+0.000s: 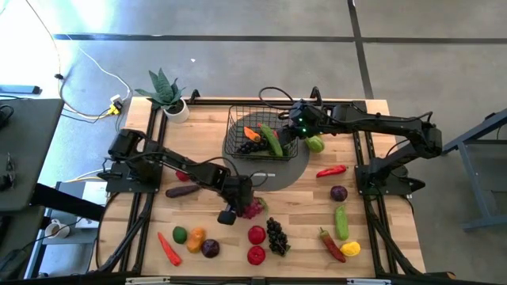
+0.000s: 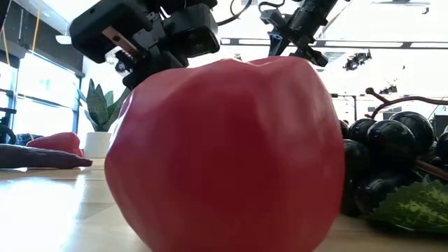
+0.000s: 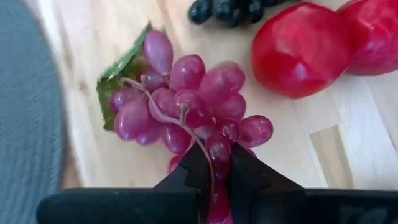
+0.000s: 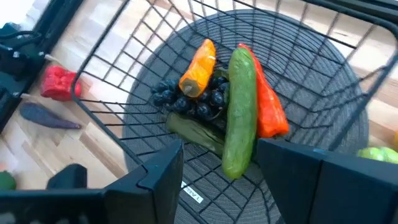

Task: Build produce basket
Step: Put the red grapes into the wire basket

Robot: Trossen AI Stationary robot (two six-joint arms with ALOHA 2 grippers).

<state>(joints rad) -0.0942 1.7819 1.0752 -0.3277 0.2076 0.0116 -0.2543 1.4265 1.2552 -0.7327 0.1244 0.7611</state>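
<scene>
The black wire basket [image 1: 242, 131] stands on a grey round disc [image 1: 289, 170] at the table's far middle. It holds a cucumber [image 4: 241, 115], an orange piece [image 4: 198, 68], a red pepper [image 4: 270, 115] and dark grapes [image 4: 186, 99]. My right gripper [image 4: 217, 171] hovers open and empty above the basket; it also shows in the high view [image 1: 297, 127]. My left gripper [image 1: 238, 202] is at the table's middle, just near of the disc, shut on a bunch of pink-purple grapes [image 3: 186, 106]. My left gripper [image 3: 213, 165] pinches the grape bunch between its two fingers at the bunch's end nearest the wrist [image 3: 219, 149], where a thin stem [image 3: 198, 140] runs into the gap. The rest of the bunch, with its green leaf [image 3: 118, 74], spreads out ahead of the fingers over the wood.
Two red apples [image 1: 256, 244] and dark grapes [image 1: 276, 236] lie near the front; one apple fills the low view [image 2: 224, 154]. More produce lies front left [image 1: 190, 241] and right [image 1: 341, 226]. A green piece [image 1: 315, 144] sits beside the basket. A potted plant [image 1: 166, 91] stands far left.
</scene>
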